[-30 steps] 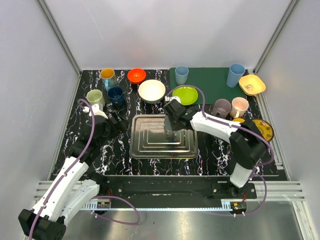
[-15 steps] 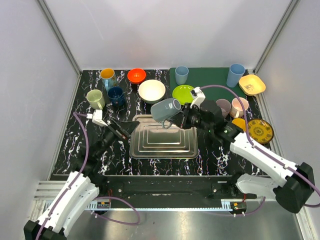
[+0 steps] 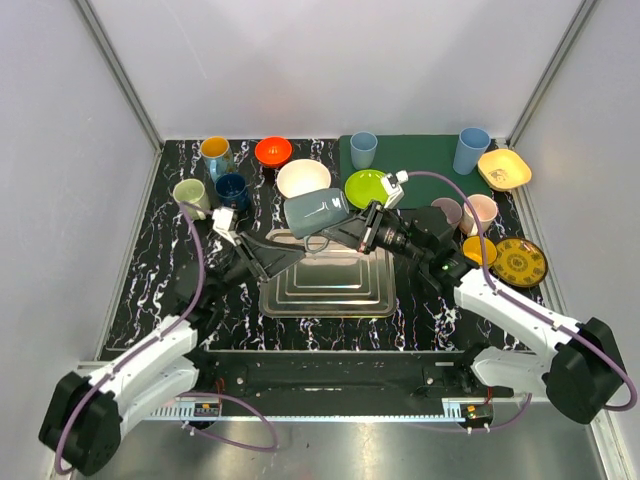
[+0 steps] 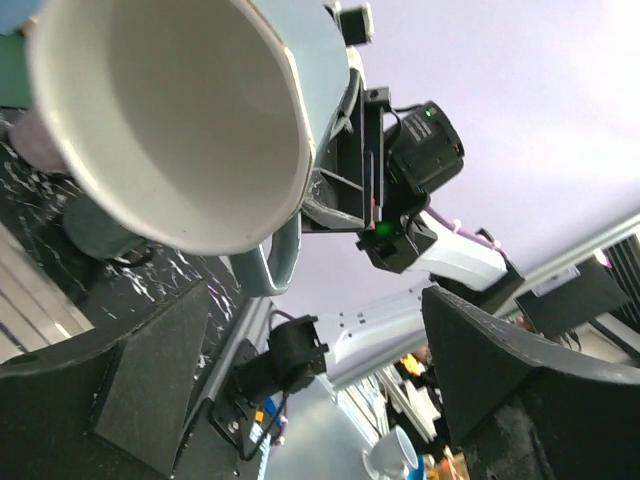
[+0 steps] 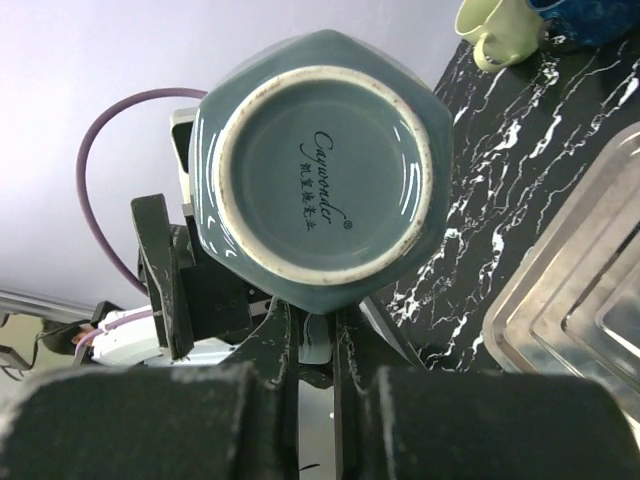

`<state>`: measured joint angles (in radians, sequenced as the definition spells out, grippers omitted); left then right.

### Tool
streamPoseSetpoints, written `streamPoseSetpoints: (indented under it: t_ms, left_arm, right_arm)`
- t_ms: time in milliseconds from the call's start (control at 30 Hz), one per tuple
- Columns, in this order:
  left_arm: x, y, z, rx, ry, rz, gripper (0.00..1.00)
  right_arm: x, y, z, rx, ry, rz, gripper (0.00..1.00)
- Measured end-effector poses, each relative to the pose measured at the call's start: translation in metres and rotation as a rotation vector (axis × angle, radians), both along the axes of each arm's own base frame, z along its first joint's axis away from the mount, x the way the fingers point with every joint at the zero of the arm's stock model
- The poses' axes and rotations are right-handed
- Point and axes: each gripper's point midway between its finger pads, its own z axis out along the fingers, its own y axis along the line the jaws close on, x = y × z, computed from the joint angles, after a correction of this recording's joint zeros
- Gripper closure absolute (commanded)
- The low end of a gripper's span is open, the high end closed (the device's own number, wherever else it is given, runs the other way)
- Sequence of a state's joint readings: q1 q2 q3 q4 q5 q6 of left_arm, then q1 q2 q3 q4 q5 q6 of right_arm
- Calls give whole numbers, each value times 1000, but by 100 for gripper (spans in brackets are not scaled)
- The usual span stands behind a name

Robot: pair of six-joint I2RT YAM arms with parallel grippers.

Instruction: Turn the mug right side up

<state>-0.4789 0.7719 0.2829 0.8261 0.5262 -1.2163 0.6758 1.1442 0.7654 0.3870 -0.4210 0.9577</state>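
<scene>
The left pincer (image 3: 285, 250) is spread wide open and holds nothing, its two dark fingers (image 4: 150, 370) far apart. Just ahead of it and a little higher, the grey-blue six-sided ceramic mug (image 3: 315, 212) hangs in the air on its side; its white-glazed mouth is turned toward this pincer, and in the left wrist view the mug is apart from both fingers. Below both pincers lies the oblong stepped stainless-steel tray (image 3: 330, 290), flat on the black white-veined worktop (image 3: 430, 300); the mug is above the tray's far edge, well off its surface. The right pincer (image 3: 345, 233) is closed tight on the mug's looped handle (image 4: 270, 270), which hangs under the mug body; the mug sits straight ahead of this pincer, and its round unglazed foot ring and printed maker's mark face the right wrist camera. Just beyond the right pincer rests a lime-green round plate (image 3: 368, 188).
</scene>
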Motion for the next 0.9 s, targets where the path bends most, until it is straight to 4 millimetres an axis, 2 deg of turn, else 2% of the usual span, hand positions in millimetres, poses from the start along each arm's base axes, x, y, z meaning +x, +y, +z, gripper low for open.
streamPoseSetpoints:
  t_ms: [133, 267, 367, 433, 533, 733, 800, 833, 867, 900]
  left_arm:
    - [-3, -16, 5, -22, 6, -81, 14]
    - [0, -24, 1, -28, 31, -113, 18]
    - [4, -28, 6, -35, 27, -119, 22]
    - [6, -29, 7, -38, 26, -119, 30]
    - [10, -32, 9, -47, 34, -124, 49]
    - [22, -39, 11, -77, 66, -140, 61]
    - [23, -40, 12, -90, 72, -147, 69]
    - [24, -41, 13, -96, 78, -151, 76]
    - [24, -41, 13, -101, 83, -154, 99]
    - [24, -41, 14, -108, 93, -159, 100]
  right_arm:
    - [-3, 2, 6, 26, -9, 23, 100]
    - [-5, 5, 6, 33, -8, 45, 100]
    - [-6, 6, 5, 32, -2, 57, 100]
    - [-6, 6, 7, 38, -10, 57, 100]
    - [-6, 6, 11, 50, -21, 57, 100]
    - [-3, 4, 19, 74, -50, 49, 100]
    - [-2, 3, 20, 75, -54, 45, 100]
    - [-1, 2, 20, 75, -54, 44, 100]
    - [-1, 2, 20, 73, -57, 42, 100]
    - [0, 2, 19, 70, -62, 38, 100]
